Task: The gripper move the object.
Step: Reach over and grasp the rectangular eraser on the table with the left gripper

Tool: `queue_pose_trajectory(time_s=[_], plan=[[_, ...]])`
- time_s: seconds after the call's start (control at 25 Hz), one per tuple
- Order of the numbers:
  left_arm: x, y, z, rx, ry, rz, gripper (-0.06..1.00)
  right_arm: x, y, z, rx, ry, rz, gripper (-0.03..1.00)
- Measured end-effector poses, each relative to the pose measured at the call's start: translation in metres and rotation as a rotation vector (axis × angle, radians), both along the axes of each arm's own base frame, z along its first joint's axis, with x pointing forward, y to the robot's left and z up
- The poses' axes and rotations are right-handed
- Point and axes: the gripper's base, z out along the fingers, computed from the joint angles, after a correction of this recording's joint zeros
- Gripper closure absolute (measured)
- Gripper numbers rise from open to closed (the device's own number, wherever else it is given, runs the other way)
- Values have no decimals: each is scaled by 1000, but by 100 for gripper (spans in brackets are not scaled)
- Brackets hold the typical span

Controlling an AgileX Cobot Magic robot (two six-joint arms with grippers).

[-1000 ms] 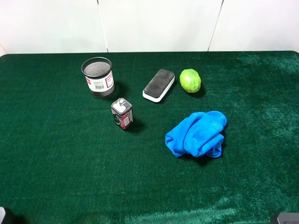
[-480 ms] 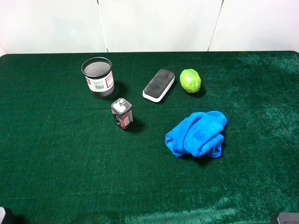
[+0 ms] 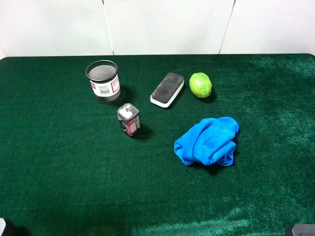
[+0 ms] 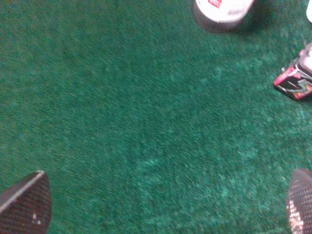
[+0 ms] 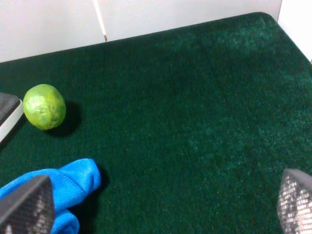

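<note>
The board eraser (image 3: 167, 89), black felt on a white base, lies flat at the back middle of the green table, between the mesh cup and the lime. Its corner shows at the edge of the right wrist view (image 5: 9, 112). My left gripper (image 4: 163, 207) is open and empty over bare cloth near the front left, far from the eraser. My right gripper (image 5: 161, 204) is open and empty near the front right, with the eraser well beyond it. In the high view only slivers of the arms show at the bottom corners.
A black mesh cup (image 3: 103, 81) stands at the back left. A small red-and-grey can (image 3: 128, 119) stands in front of it. A green lime (image 3: 200, 84) sits right of the eraser. A crumpled blue cloth (image 3: 206, 141) lies in the middle right.
</note>
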Motion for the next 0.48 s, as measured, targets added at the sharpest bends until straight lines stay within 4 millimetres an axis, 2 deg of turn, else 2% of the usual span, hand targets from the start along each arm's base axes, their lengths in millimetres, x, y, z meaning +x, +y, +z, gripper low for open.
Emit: queue_pose_trajectory(time_s=[0.2,0.48], plan=[[40,-5,-5,-27,123,-25,-3,0,0,0,0,0,0,27],[85,-18,-6,-18,137,-95,-2,0,0,0,0,0,0,27]])
